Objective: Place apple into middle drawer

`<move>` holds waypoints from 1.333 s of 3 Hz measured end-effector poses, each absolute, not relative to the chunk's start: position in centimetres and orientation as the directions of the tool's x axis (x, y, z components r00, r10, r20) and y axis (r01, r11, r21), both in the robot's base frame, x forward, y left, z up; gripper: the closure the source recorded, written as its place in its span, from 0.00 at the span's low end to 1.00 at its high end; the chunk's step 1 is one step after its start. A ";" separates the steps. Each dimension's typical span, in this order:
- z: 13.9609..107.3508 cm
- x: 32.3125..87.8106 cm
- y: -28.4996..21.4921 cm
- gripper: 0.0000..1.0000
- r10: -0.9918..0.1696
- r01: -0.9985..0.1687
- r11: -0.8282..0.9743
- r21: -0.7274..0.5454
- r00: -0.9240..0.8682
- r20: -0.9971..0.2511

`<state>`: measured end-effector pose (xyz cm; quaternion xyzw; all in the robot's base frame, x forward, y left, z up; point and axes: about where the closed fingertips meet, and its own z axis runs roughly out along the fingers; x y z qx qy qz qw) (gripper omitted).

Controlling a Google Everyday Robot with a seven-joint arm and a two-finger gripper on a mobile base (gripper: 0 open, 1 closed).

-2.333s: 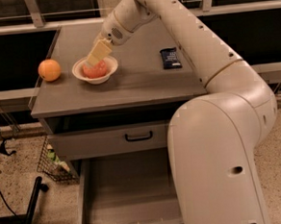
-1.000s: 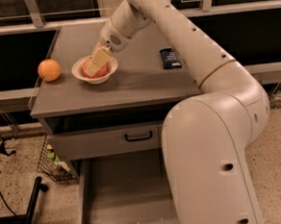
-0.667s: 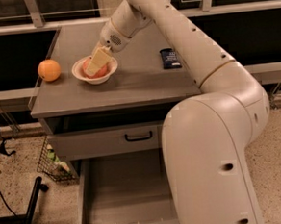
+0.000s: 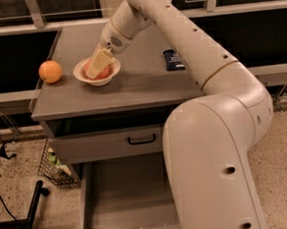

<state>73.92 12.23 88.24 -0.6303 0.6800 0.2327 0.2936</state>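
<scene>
- Camera view: the middle drawer (image 4: pixel 124 196) stands open at lower centre, its right part hidden by the arm's bulk.
- The apple (image 4: pixel 104 74) sits in a white bowl (image 4: pixel 81 76) at upper left. It is round, and its stem is hidden.
- The gripper (image 4: pixel 99 64) covers the apple from above right. I cannot tell whether it grips.
</scene>
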 end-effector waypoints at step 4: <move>87.5 74.6 12.8 0.40 -0.735 -0.992 0.086 -0.090 -0.002 -0.678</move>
